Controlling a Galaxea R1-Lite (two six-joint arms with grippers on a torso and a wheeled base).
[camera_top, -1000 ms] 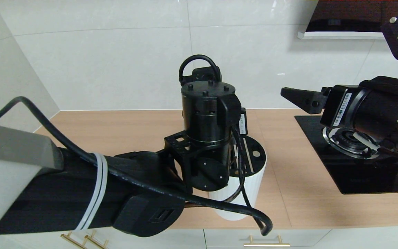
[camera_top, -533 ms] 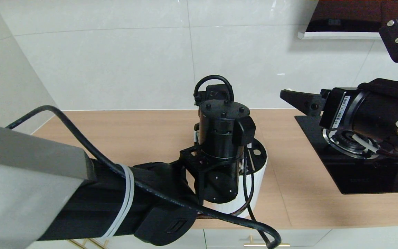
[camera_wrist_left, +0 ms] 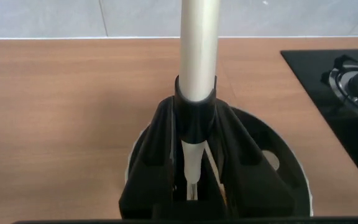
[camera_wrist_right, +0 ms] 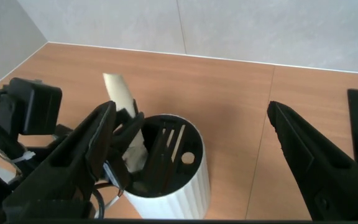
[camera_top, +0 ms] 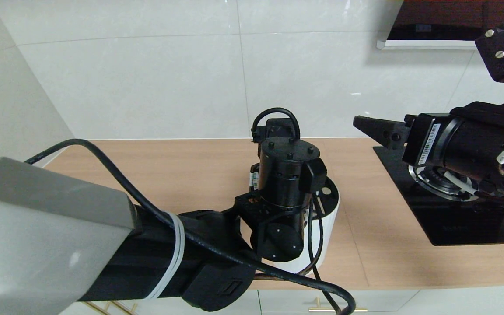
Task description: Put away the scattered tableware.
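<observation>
Left end effector [camera_wrist_left: 195,115] lowered; utensil [camera_wrist_left: 198,43] tip hidden inside holder [camera_top: 328,221]

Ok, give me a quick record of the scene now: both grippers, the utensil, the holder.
left gripper: fingers opening to let go of the utensil, right above the holder
utensil: cream handle, thin shaft reaching down to the holder's black slotted lid
holder: white cylinder on the wooden counter, left of the stove
right gripper: fingers open, empty, in the air over the counter
</observation>
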